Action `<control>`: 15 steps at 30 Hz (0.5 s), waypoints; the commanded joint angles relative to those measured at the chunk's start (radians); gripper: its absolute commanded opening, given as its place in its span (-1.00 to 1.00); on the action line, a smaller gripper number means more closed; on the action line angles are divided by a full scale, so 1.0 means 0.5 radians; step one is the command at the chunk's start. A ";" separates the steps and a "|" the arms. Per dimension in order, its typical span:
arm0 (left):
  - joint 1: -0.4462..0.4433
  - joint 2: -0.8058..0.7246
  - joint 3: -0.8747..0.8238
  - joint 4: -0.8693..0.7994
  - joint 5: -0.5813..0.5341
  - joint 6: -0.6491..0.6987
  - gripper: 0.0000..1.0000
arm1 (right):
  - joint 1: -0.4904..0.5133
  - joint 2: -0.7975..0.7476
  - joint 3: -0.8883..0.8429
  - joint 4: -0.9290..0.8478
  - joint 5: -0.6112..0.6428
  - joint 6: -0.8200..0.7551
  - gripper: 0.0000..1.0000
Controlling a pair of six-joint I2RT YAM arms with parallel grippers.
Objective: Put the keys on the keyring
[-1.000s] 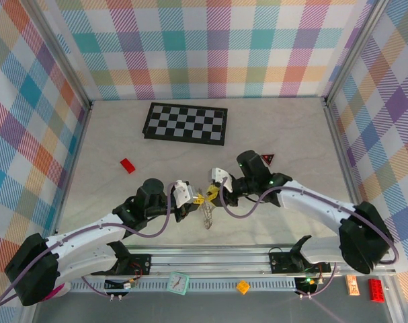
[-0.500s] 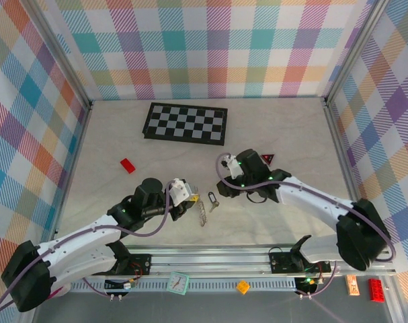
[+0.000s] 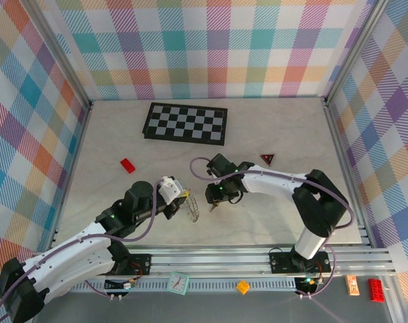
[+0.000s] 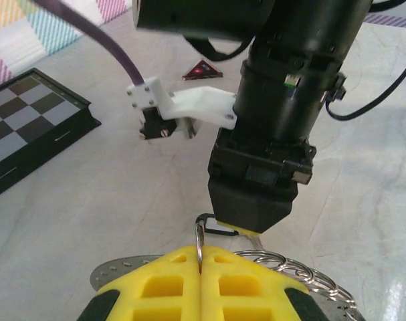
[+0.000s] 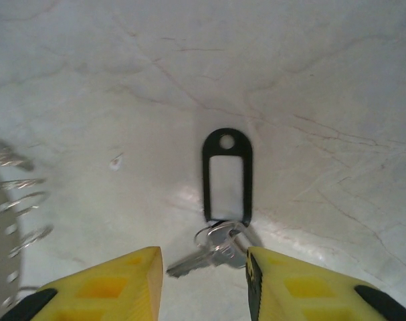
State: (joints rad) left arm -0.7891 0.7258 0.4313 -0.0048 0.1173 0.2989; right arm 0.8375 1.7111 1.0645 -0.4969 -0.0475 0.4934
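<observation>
Top view: the left gripper is clamping the keyring, which seems to be standing on edge, though it is showing small and thin here. The right gripper is pointing down at the table just to the right of the keyring. A checkerboard is lying well beyond the keyring, a red brick is sitting off to its left, and a red triangle is lying beyond it to the right.

Left wrist view: the yellow fingers are pressing fully together, pinching one wire loop of the keyring between them. The keyring's grey plate and its other loops are spreading out to either side. The right gripper's black body is hanging just behind the keyring.

Right wrist view: the right gripper's fingers are standing apart, gripping nothing. The keys, silver and joined to a black tag, are lying flat on the table in the gap between the fingers, near the keyring's loops at the left edge and not touching them.
</observation>
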 commanded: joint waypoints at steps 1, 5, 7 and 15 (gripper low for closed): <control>0.006 -0.022 0.036 0.001 -0.054 -0.043 -1.00 | 0.012 0.066 0.096 -0.171 0.103 0.166 -0.20; 0.005 -0.007 0.031 0.024 -0.044 -0.042 -1.00 | 0.050 0.092 0.112 -0.207 0.169 0.399 -0.16; 0.007 -0.001 0.030 0.031 -0.036 -0.039 -1.00 | 0.075 0.095 0.117 -0.216 0.189 0.549 -0.13; 0.005 -0.025 0.024 0.032 -0.014 -0.030 -1.00 | 0.170 0.047 0.126 -0.238 0.263 1.150 -0.05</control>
State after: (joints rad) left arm -0.7891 0.7300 0.4313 -0.0093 0.1101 0.2947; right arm 0.9054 1.7462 1.1042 -0.5926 0.0582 0.9142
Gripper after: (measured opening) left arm 0.042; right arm 0.471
